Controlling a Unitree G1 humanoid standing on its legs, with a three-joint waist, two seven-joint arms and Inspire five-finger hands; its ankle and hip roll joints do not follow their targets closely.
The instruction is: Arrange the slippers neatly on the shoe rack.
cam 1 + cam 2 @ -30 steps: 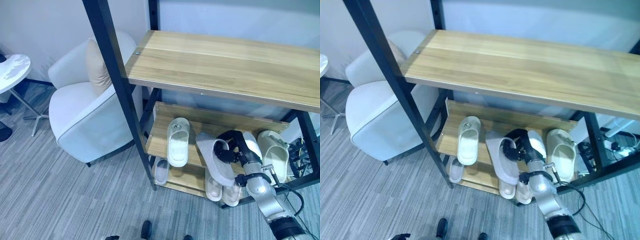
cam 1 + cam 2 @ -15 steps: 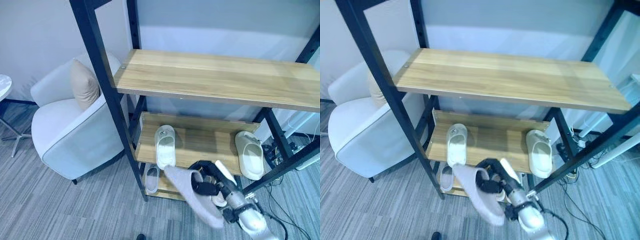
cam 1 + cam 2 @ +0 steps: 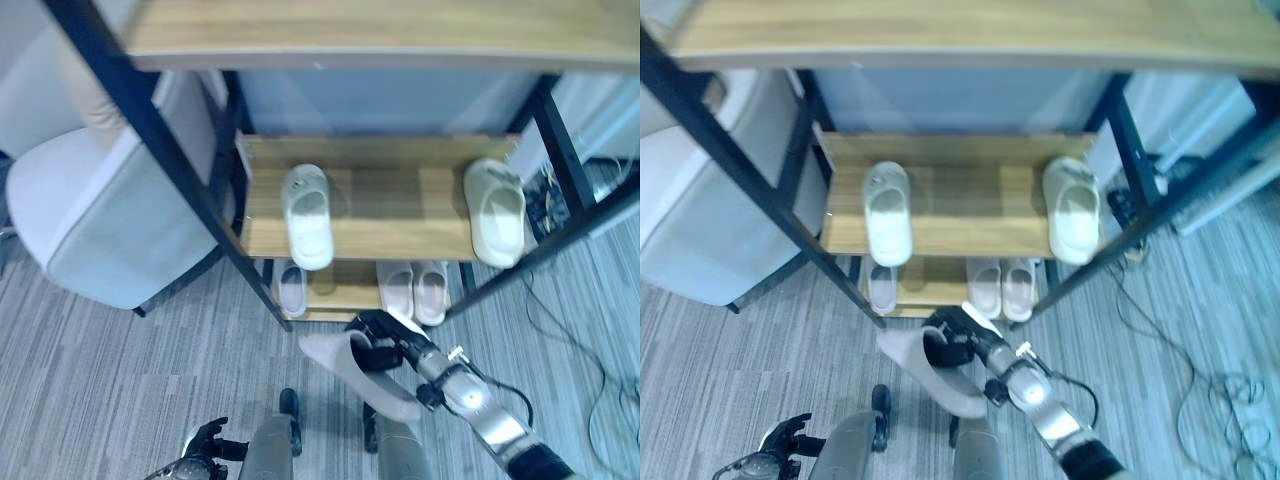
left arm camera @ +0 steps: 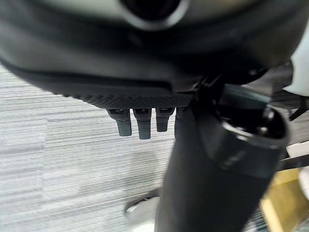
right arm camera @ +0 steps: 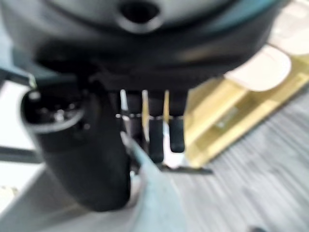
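My right hand (image 3: pixel 388 345) is shut on a pale grey slipper (image 3: pixel 358 372) and holds it above the floor, in front of the shoe rack (image 3: pixel 350 240) and higher than its lowest shelf. In the right wrist view, thumb (image 5: pixel 82 145) and fingers (image 5: pixel 159 130) pinch the slipper's edge (image 5: pixel 157 203). The middle shelf carries a white slipper (image 3: pixel 306 215) at the left and a cream slipper (image 3: pixel 497 210) at the right, toes pointing in. One slipper (image 3: pixel 292 290) and a pair (image 3: pixel 415 290) lie on the bottom shelf. My left hand (image 3: pixel 205 440) hangs low at the left, fingers (image 4: pixel 137 125) relaxed and holding nothing.
A white armchair (image 3: pixel 90 220) stands left of the rack, close to its black post (image 3: pixel 160 150). Loose cables (image 3: pixel 1200 400) lie on the grey carpet to the right. The middle shelf has bare wood (image 3: pixel 400 205) between its two slippers.
The camera has tilted downward. My right hand has carried the grey slipper off the middle shelf, down and toward me, to in front of the rack.
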